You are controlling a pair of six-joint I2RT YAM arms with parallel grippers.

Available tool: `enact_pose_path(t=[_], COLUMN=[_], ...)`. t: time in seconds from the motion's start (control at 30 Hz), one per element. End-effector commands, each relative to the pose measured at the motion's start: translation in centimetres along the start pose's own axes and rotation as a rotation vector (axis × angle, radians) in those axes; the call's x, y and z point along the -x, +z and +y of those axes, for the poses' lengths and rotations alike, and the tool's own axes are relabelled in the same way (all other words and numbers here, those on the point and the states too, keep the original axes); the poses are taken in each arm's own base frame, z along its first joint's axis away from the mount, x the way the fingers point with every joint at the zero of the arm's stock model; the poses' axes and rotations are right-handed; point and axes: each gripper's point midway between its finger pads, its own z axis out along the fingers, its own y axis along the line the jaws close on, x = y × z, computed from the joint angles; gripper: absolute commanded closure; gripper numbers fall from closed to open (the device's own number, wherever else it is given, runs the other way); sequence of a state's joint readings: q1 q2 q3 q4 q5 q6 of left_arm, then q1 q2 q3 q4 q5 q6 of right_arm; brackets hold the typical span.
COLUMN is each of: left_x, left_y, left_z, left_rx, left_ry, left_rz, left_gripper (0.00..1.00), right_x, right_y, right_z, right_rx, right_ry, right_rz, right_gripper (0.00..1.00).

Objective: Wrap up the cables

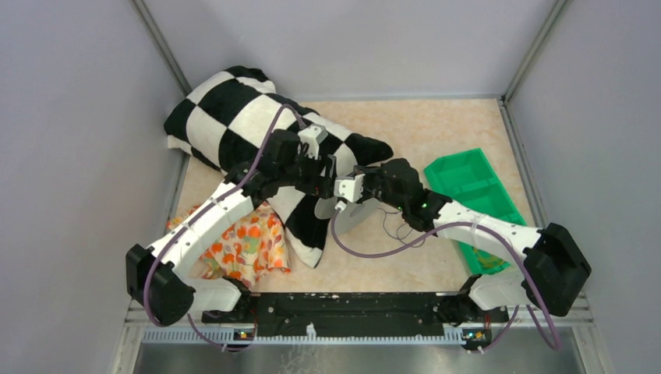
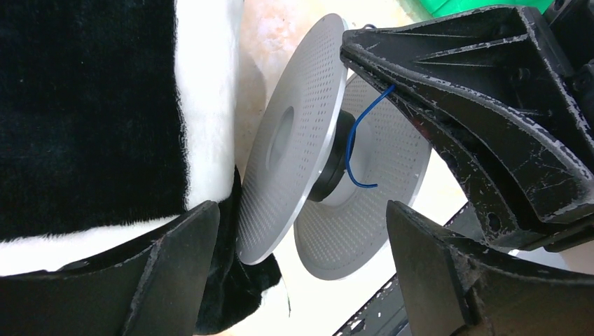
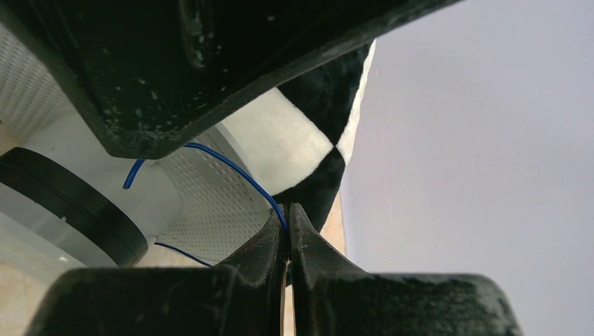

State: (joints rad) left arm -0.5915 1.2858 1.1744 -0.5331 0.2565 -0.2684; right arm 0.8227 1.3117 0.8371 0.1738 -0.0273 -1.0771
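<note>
A grey perforated spool (image 2: 294, 140) with a black hub (image 2: 335, 164) stands on edge beside the checkered pillow; it also shows in the top view (image 1: 348, 216). The cable (image 2: 358, 133) is a thin blue wire whose loose end curls from my right gripper in front of the hub. My right gripper (image 3: 287, 211) is shut on the cable (image 3: 242, 175), just off the spool's flange (image 3: 210, 203). More of the cable lies looped on the table (image 1: 401, 228). My left gripper (image 2: 301, 210) is open, one finger on each side of the spool, not touching it. In the top view both grippers (image 1: 326, 181) (image 1: 344, 192) meet over the spool.
A black-and-white checkered pillow (image 1: 249, 117) lies at the back left, under the left arm. An orange floral cloth (image 1: 245, 245) lies near the left base. A green bin (image 1: 468, 183) stands at the right. Grey walls close in three sides.
</note>
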Motion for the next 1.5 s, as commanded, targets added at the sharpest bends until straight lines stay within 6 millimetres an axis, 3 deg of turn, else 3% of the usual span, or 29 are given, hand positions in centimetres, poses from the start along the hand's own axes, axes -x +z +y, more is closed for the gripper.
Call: enact_pose_path(t=[0.0,0.3,0.6,1.13,1.33,1.47], left_x=[0.7,0.9,0.9,-0.6,-0.6,-0.7], left_y=[0.9,1.9,2.6,3.0,3.0,2.9], left_z=[-0.3,-0.8,-0.6,0.3,0.5,0.6], left_rx=[-0.033,-0.076,-0.069,-0.038,-0.031,-0.024], left_ry=[-0.001,-0.009,-0.007,-0.009,-0.007,-0.004], left_rz=[-0.026,-0.032,-0.025,0.01,0.011,0.014], left_gripper=[0.06,0.12,0.32,0.58,0.86,1.0], right_x=[1.2,1.7,2.1,2.6,2.9,3.2], right_y=[0.6,0.8,0.9,1.4,1.5,1.6], right_z=[0.2,1.0,1.4,2.5,2.8,2.7], right_rx=[0.002,0.022,0.028,0.061,0.067,0.062], right_ry=[0.028,0.073,0.099,0.13,0.149,0.176], right_rz=[-0.047,-0.082,-0.101,-0.119,-0.127,-0.137], right_gripper=[1.0,1.0,1.0,1.0,1.0,1.0])
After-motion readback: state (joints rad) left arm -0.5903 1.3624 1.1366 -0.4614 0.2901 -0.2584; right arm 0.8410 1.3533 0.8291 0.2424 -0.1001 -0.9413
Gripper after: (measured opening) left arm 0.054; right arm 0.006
